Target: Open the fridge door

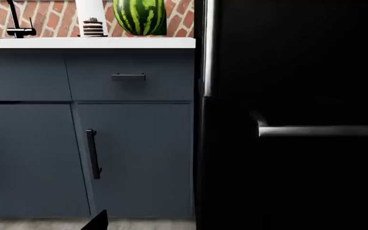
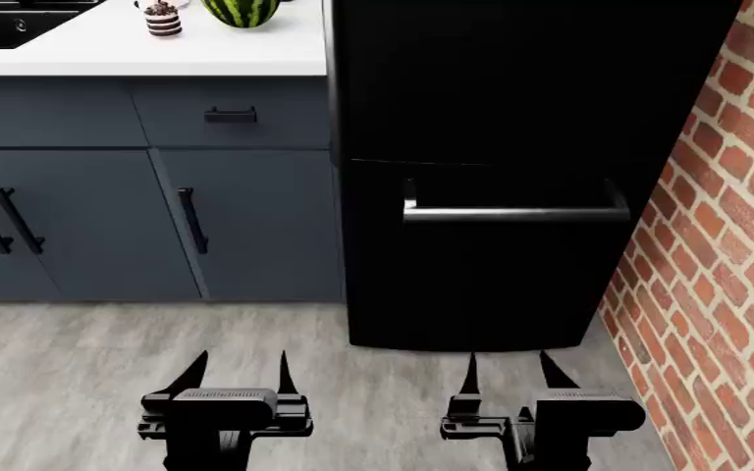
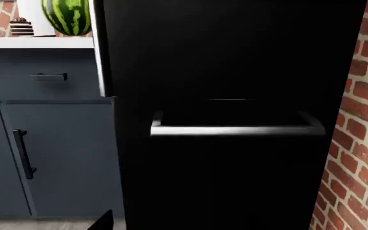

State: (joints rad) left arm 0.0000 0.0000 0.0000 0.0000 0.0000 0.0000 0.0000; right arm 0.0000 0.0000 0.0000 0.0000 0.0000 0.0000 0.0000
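The fridge door (image 2: 521,78) is the tall glossy black upper panel; it looks closed, flush above the lower drawer front (image 2: 509,275) with its horizontal bar handle (image 2: 514,211). The door's long vertical handle (image 1: 208,48) runs along its edge beside the cabinets and also shows in the right wrist view, handle (image 3: 99,48). My left gripper (image 2: 241,365) and right gripper (image 2: 507,363) hover low over the floor, well short of the fridge, both open and holding nothing. Each wrist view shows only one dark fingertip (image 1: 97,222), fingertip (image 3: 105,221).
Slate-blue cabinet doors (image 2: 259,226) and a drawer (image 2: 231,116) stand left of the fridge under a white counter (image 2: 154,54) holding a watermelon (image 2: 242,10) and a small cake (image 2: 161,18). A brick wall (image 2: 725,265) closes the right side. Grey floor (image 2: 89,373) lies below.
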